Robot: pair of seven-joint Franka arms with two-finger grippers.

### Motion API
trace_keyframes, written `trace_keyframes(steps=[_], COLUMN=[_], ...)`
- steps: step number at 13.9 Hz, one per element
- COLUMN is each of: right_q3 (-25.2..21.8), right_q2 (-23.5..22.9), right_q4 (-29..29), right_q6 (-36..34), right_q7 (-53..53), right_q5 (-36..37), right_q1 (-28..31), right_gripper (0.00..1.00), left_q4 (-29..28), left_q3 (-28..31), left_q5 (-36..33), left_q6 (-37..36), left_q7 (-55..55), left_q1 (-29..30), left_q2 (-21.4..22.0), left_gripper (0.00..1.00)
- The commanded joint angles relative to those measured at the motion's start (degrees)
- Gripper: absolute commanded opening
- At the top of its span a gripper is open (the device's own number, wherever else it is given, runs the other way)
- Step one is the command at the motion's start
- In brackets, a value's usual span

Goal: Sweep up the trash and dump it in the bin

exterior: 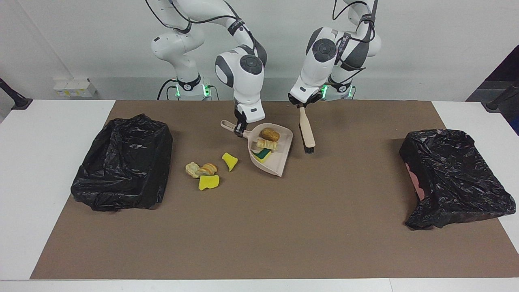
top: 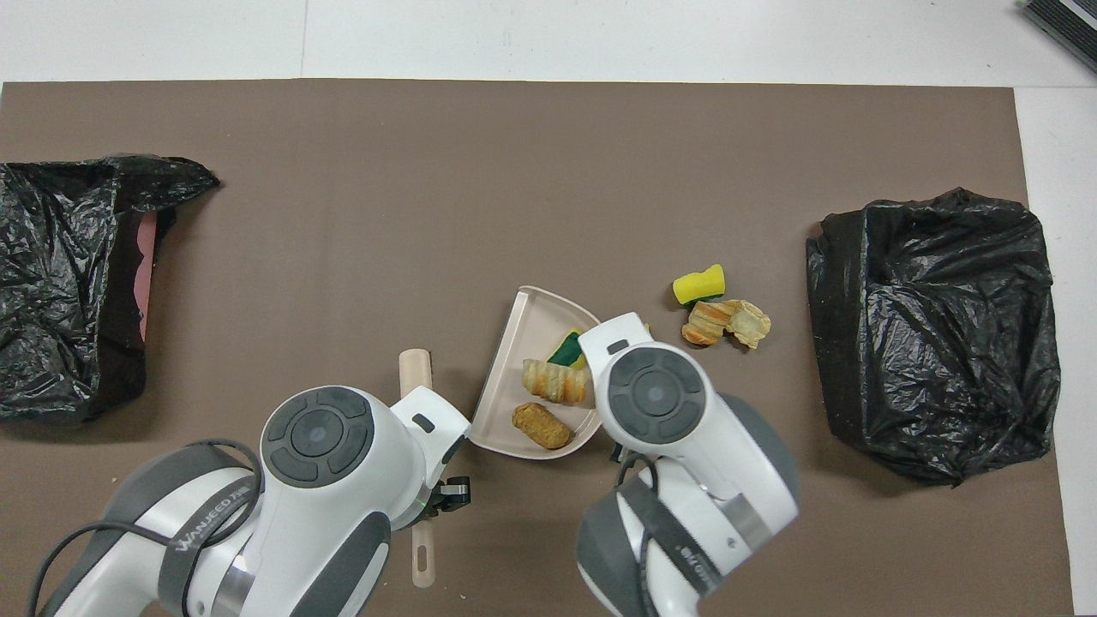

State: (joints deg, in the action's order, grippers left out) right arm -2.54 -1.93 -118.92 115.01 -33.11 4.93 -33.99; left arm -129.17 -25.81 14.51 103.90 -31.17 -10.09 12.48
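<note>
We observe the right tool [exterior: 240, 129] clamped on the dustpan [exterior: 270, 151] handle; left tool [exterior: 301, 105] clamped on the brush [exterior: 307, 132] beside it.

Your two arms [exterior: 243, 77] are glossy white shells with dark grey round caps [exterior: 251, 65] on the joints and grey bands between segments. Black cables [exterior: 194, 22] loop along the upper links. Green lights [exterior: 206, 90] glow at the bases, and one forearm has grey lettering [top: 210, 527].
</note>
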Motion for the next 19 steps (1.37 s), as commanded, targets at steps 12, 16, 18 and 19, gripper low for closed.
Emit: trace_keyframes(steps=[12,16,18,19], right_q3=[-1.68,-1.59,-1.5,-1.5], right_q2=[14.06,11.33,11.51,11.77], right_q4=[5.28,4.41,2.39,1.51], right_q6=[-13.15,-7.87,-7.34,-6.64], right_q7=[-45.11,-45.38,-47.47,-48.27], right_q5=[14.28,26.49,31.61,34.07], right_q1=[42.6,43.05,42.26,41.3], right_gripper=[0.0,0.0,0.0,0.0], left_q4=[-19.8,-20.42,-19.81,-19.72], left_q3=[-20.15,-20.77,-20.51,-20.42], left_q5=[15.46,19.23,19.77,20.29], left_q6=[16.77,15.99,15.72,15.29], left_q7=[-3.98,-4.25,-3.99,-3.55], left_q1=[-4.06,-4.06,-3.8,-3.8], left_q2=[12.92,12.49,11.44,11.26], left_gripper=[0.0,0.0,0.17,0.26])
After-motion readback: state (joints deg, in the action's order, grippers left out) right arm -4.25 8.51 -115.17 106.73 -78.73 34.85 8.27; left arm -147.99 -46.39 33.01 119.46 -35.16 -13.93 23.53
